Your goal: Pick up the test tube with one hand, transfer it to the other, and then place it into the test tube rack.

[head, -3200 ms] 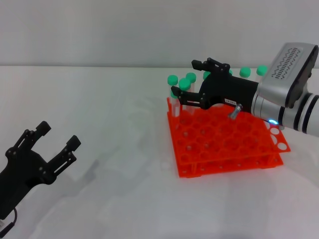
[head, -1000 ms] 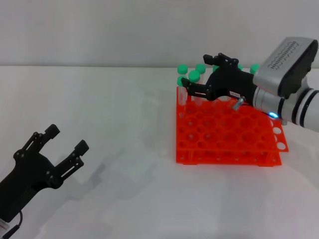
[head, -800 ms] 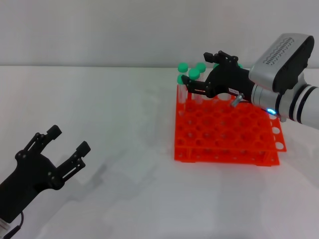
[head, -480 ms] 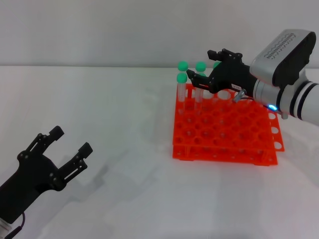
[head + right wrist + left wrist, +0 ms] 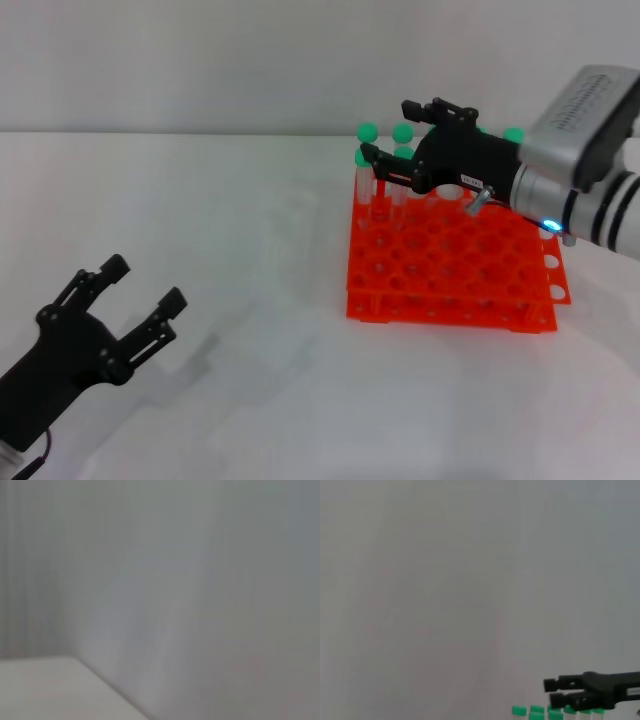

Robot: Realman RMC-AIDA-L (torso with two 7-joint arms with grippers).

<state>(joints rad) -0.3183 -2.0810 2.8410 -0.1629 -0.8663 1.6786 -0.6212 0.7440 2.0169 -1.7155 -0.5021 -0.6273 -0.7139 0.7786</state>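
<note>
Right now the right gripper (image 5: 395,130), upper right of frame, hovers over the rack's (image 5: 450,265) back-left corner, fingers spread wide, holding nothing. Tubes (image 5: 366,170) stand upright just below/beside it, so it's far nearer than the left gripper (image 5: 140,282), open & empty lower left. White table (image 5: 250,250) between.

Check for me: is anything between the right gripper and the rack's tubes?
Nothing visible. The right gripper, fingers open, hangs over the far-left corner of the test tube rack, right among the green-capped tubes. The left gripper sits far off.
</note>
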